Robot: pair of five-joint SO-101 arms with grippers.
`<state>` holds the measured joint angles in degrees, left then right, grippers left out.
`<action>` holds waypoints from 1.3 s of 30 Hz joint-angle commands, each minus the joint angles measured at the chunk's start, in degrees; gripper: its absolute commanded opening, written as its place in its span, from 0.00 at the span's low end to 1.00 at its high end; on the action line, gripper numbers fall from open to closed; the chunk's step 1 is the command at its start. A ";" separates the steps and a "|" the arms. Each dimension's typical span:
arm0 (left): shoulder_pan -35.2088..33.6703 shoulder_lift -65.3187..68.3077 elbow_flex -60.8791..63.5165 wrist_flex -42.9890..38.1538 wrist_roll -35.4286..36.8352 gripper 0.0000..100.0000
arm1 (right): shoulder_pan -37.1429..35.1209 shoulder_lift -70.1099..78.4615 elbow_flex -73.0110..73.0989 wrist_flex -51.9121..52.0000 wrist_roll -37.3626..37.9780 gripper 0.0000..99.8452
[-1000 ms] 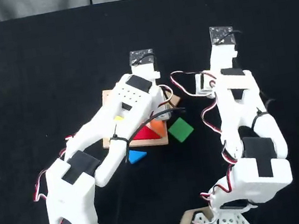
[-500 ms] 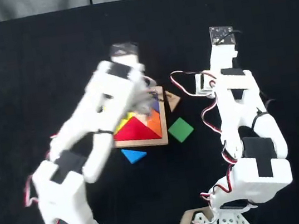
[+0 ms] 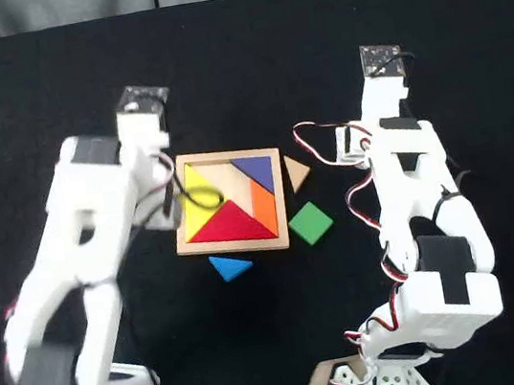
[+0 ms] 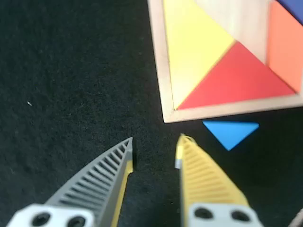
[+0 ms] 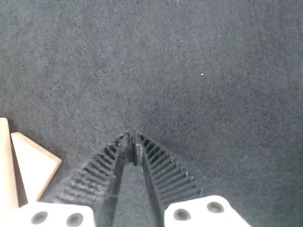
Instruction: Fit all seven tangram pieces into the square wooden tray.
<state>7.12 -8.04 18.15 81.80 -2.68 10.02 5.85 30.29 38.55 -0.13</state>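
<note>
The left gripper (image 4: 155, 143) hangs released, the tray (image 4: 158, 71) corner and blue triangle (image 4: 230, 132) just beyond its tips; the right gripper (image 5: 131, 143) is clenched on nothing near a pale triangle (image 5: 33, 165).

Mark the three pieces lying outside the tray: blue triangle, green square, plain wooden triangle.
blue triangle (image 3: 232, 267), high view, middle of its top face.
green square (image 3: 311, 222), high view, middle of its top face.
plain wooden triangle (image 3: 297, 173), high view, middle of its top face.
</note>
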 commanded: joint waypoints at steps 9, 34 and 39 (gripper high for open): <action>-0.40 -12.48 8.48 -10.02 -2.64 0.24 | -0.70 -0.40 -3.56 0.00 0.00 0.01; 4.44 30.95 -24.48 -20.66 -16.62 0.24 | 0.44 -0.31 -3.56 -1.49 0.09 0.01; 3.12 35.43 -28.35 -21.01 -16.35 0.24 | 0.44 -0.31 -3.56 -1.49 0.09 0.01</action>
<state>11.08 25.71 -4.79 61.41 -18.68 10.02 5.85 30.29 38.02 -0.13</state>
